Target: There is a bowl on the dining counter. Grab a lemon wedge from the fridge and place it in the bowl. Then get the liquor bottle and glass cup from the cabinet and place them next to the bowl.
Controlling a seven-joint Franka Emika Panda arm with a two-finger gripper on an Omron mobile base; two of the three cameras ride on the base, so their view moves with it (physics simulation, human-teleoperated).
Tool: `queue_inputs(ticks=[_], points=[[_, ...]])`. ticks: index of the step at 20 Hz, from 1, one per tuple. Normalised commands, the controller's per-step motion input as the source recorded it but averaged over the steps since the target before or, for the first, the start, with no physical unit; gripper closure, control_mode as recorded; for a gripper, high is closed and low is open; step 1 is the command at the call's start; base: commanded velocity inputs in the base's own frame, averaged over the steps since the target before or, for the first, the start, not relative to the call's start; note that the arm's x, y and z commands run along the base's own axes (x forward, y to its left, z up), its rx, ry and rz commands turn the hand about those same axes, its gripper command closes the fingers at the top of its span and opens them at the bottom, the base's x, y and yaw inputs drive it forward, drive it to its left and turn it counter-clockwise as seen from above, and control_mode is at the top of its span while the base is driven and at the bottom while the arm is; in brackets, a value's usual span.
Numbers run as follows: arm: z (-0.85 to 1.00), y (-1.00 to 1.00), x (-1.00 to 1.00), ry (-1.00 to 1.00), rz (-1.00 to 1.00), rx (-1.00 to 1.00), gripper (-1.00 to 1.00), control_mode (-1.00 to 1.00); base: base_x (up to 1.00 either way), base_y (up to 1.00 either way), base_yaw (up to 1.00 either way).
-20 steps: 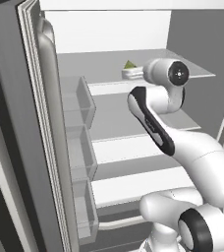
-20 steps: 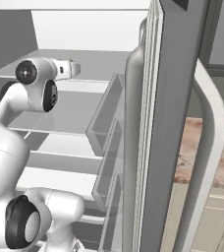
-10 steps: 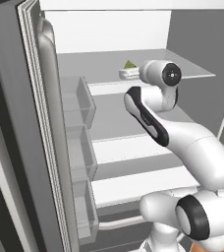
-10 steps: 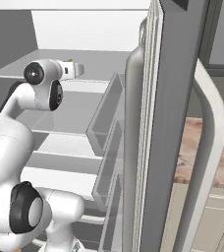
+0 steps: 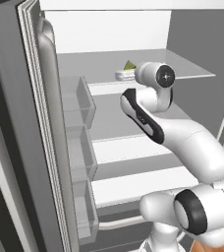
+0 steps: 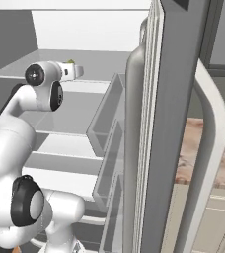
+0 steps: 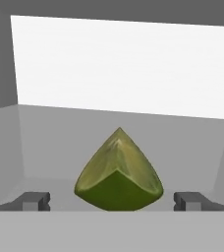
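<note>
One sec earlier the hand sat further back; by now the arm had pushed in along the fridge (image 5: 45, 147) top shelf, so the gripper (image 7: 113, 201) straddled the lemon wedge (image 7: 119, 173), jaws spread wide, nothing held yet. Prob ready to pinch. Fingertips hidden behind the wrist in both base views.

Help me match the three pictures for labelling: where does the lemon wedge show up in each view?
Left base view: the lemon wedge sits upper centre, on the fridge's top shelf, just beyond the arm's hand.
Right base view: upper left, a small olive tip past the hand.
Hand view: centre, low, between the open gripper tips.
Shared landmark: the grey top shelf.
</note>
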Motion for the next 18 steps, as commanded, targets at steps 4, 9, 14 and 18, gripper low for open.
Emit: queue_inputs(ticks=[4, 9, 14, 18], points=[[-0.02, 0.05, 0.21, 0.00, 0.00, 0.00, -1.00, -1.00, 0.00, 0.00, 0.00], [0.00, 0.00, 0.22, 0.00, 0.00, 0.00, -1.00, -1.00, 0.00, 0.00, 0.00], [0.00, 0.00, 0.14, 0.00, 0.00, 0.00, -1.00, -1.00, 0.00, 0.00, 0.00], [0.00, 0.00, 0.15, 0.00, 0.00, 0.00, 1.00, -1.00, 0.00, 0.00, 0.00]])
